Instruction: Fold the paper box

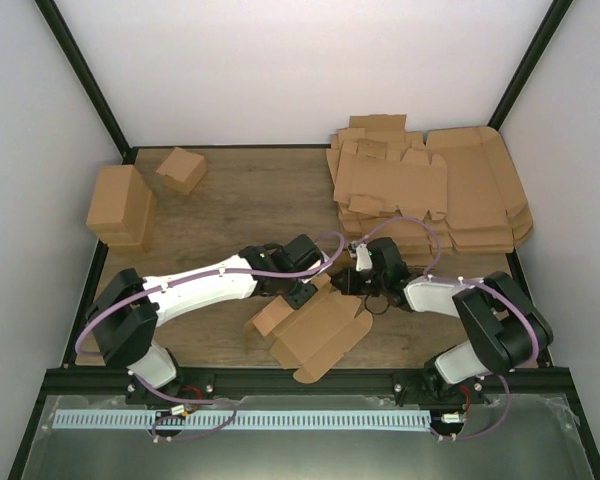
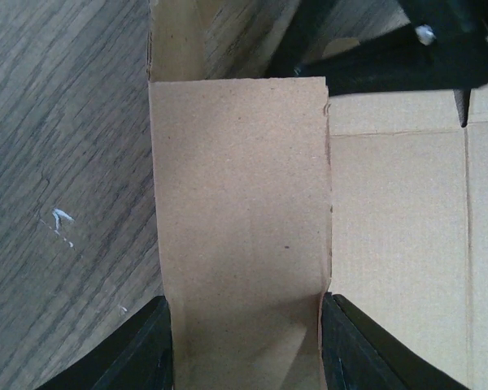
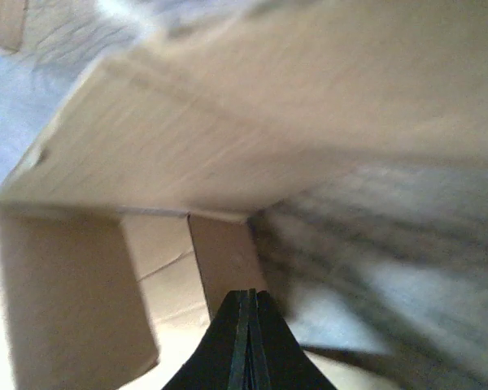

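Near the front middle of the brown wood-grain surface (image 1: 240,200), the plain brown die-cut cardboard paper box (image 1: 325,335) lies partly raised, flaps spread, with bare wood open behind and left of it. The left tool (image 2: 244,349) clasps one panel across its width, a finger against each side edge; the right tool (image 3: 248,325), pressed closed on nothing, points into the box's corner.

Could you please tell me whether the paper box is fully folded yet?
Partly folded: the paper box has some panels raised, while other flaps lie spread flat.
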`<action>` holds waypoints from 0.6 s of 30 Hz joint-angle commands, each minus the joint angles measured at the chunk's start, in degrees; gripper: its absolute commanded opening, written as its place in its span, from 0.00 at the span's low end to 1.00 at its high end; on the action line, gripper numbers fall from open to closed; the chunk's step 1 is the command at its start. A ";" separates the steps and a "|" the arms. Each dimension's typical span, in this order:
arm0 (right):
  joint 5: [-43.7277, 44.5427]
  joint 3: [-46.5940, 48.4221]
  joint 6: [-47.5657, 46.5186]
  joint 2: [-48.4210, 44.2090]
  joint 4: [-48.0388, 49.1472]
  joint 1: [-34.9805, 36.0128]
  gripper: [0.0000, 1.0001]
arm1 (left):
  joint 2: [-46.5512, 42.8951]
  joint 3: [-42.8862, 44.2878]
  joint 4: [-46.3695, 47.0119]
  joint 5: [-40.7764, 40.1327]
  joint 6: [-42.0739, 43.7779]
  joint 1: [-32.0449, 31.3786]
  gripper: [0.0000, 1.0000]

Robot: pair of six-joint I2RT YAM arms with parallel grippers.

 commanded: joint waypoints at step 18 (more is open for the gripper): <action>-9.49 -2.95 2.96 3.74 5.74 0.71 0.01 | 0.96 -1.61 0.27 2.63 -0.47 0.14 0.48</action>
